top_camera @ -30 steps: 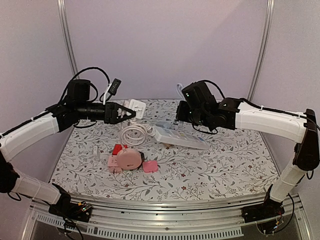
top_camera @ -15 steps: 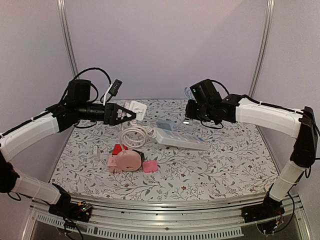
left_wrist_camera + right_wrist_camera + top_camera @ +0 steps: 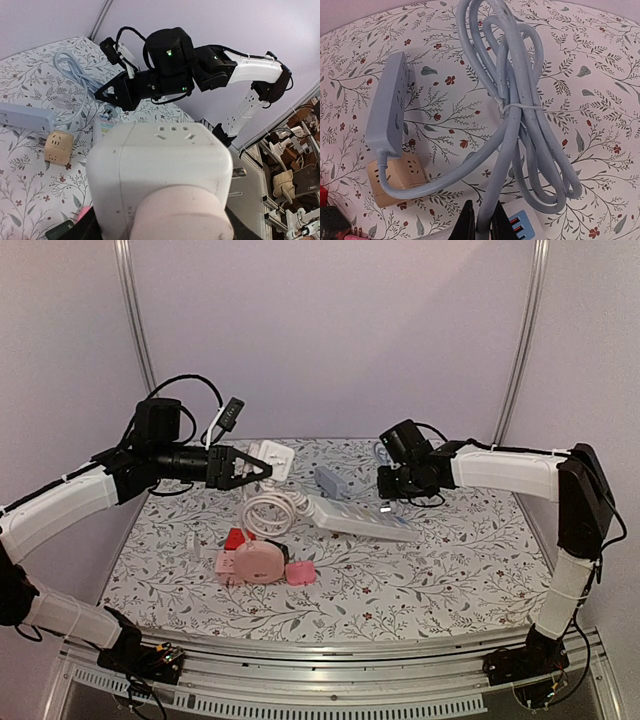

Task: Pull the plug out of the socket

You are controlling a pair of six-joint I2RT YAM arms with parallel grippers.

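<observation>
My left gripper (image 3: 262,468) hovers above the table's back left, shut on a white cube socket (image 3: 160,165). The cube has metal prongs on one side and a pale pink round body against its near face. My right gripper (image 3: 482,220) is shut on a blue-grey cable (image 3: 520,125), just above the end of a white power strip (image 3: 522,225) with blue and red ports. The plug at the cable's end is hidden under the fingers. In the top view the right gripper (image 3: 385,488) hangs over the white power strip (image 3: 360,518), which is tilted, its left end up.
The cable runs to a blue-grey power strip (image 3: 390,102) beside a beige cube socket (image 3: 395,180). A coiled white cable (image 3: 270,508), a pink round reel (image 3: 258,560), small red and pink pieces (image 3: 300,573) and white sockets (image 3: 278,453) lie around the table's middle and back.
The right gripper has swung right and down, away from the white strip's left end. The strip, tilted up a second ago, is still tilted. The left arm has not moved.
</observation>
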